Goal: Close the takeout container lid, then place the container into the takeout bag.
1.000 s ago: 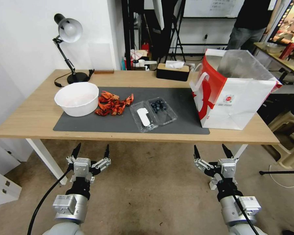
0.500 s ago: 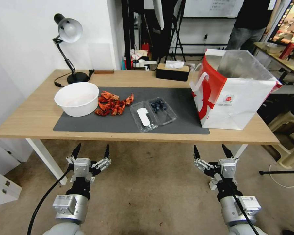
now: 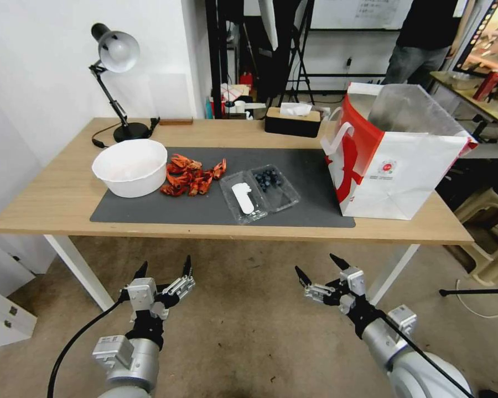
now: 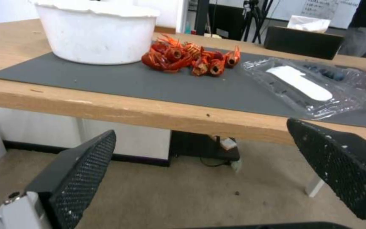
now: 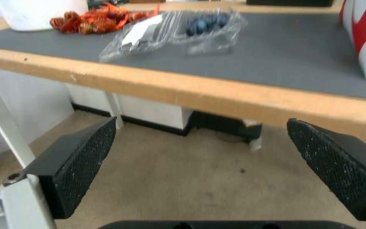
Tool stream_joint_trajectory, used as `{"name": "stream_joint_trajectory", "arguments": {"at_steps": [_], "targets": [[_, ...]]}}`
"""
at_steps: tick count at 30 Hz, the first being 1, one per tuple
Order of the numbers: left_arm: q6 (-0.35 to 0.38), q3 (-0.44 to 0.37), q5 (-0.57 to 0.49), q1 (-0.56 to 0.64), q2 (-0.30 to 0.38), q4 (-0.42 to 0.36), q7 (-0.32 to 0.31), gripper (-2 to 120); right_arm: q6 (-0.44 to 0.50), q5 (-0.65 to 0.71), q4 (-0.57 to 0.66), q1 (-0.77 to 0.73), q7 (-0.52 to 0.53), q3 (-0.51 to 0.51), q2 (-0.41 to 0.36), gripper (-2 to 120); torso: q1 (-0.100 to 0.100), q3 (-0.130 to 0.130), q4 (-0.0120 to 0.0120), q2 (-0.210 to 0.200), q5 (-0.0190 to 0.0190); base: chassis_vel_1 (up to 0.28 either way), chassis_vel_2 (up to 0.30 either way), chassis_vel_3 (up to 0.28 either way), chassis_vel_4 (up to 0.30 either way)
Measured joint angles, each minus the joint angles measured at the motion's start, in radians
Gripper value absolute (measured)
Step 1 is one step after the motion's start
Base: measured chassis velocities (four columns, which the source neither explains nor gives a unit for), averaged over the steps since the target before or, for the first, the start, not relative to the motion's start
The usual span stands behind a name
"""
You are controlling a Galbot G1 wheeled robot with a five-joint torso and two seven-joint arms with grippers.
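Head view: my left claw (image 3: 164, 267) and right claw (image 3: 317, 264) both gape empty below the counter (image 3: 55, 204), takeout container (image 3: 259, 192) lying open ahead between them, right slightly nearer.

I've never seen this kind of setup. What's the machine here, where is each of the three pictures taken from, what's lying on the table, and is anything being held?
It is a two-armed wheeled robot. The head view looks down at the table; the other two come from cameras on each wrist, looking out between that arm's fingers. The left claw and right claw hang open below the table edge, holding nothing. On the grey mat lie the takeout container, open flat with blueberries in one half, its labelled lid beside them, red crayfish and a white bowl. The takeout bag stands open on the right.
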Motion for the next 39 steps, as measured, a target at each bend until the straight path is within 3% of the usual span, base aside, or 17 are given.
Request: {"name": "stream_joint_trajectory", "arguments": {"at_steps": [8, 14, 16, 19, 24, 31, 36, 39], "targets": [[-0.030, -0.029, 0.014, -0.008, 0.001, 0.031, 0.018, 100, 0.056, 0.073, -0.017, 0.093, -0.051, -0.005, -0.038, 100, 0.000, 0.000, 0.0000, 0.000, 0.0000, 0.000, 0.000, 0.000, 0.000], [-0.031, -0.020, 0.017, -0.014, 0.001, 0.043, 0.031, 100, 0.015, 0.206, -0.072, 0.252, -0.050, -0.045, -0.097, 100, 0.000, 0.000, 0.0005, 0.000, 0.0002, 0.000, 0.000, 0.000, 0.000], [-0.032, -0.016, 0.018, -0.017, 0.002, 0.048, 0.034, 100, -0.005, 0.233, -0.094, 0.305, -0.035, -0.060, -0.110, 100, 0.000, 0.000, -0.0006, 0.000, 0.0000, 0.000, 0.000, 0.000, 0.000], [-0.039, -0.016, 0.017, -0.009, 0.002, 0.051, 0.035, 100, -0.098, 0.301, -0.145, 0.480, 0.035, -0.126, -0.139, 100, 0.000, 0.000, 0.0001, 0.000, 0.0002, 0.000, 0.000, 0.000, 0.000], [-0.047, -0.021, 0.018, -0.001, 0.002, 0.046, 0.035, 100, -0.220, 0.358, -0.195, 0.635, 0.120, -0.208, -0.175, 100, 0.000, 0.000, 0.0004, 0.000, 0.0000, 0.000, 0.000, 0.000, 0.000], [-0.060, -0.023, 0.031, 0.012, 0.002, 0.041, 0.035, 100, -0.451, 0.584, -0.308, 0.925, 0.331, -0.386, -0.258, 100, 0.000, 0.000, 0.0001, 0.000, -0.0001, 0.000, 0.000, 0.000, 0.000], [-0.061, -0.023, 0.034, 0.019, 0.002, 0.041, 0.034, 100, -0.528, 0.676, -0.351, 1.029, 0.398, -0.478, -0.306, 100, 0.000, 0.000, 0.0002, 0.000, 0.0001, 0.000, 0.000, 0.000, 0.000], [-0.060, -0.015, 0.043, 0.024, 0.002, 0.046, 0.034, 100, -0.552, 0.726, -0.380, 1.112, 0.403, -0.605, -0.390, 100, 0.000, 0.000, 0.0000, 0.000, 0.0002, 0.000, 0.000, 0.000, 0.000]]}}
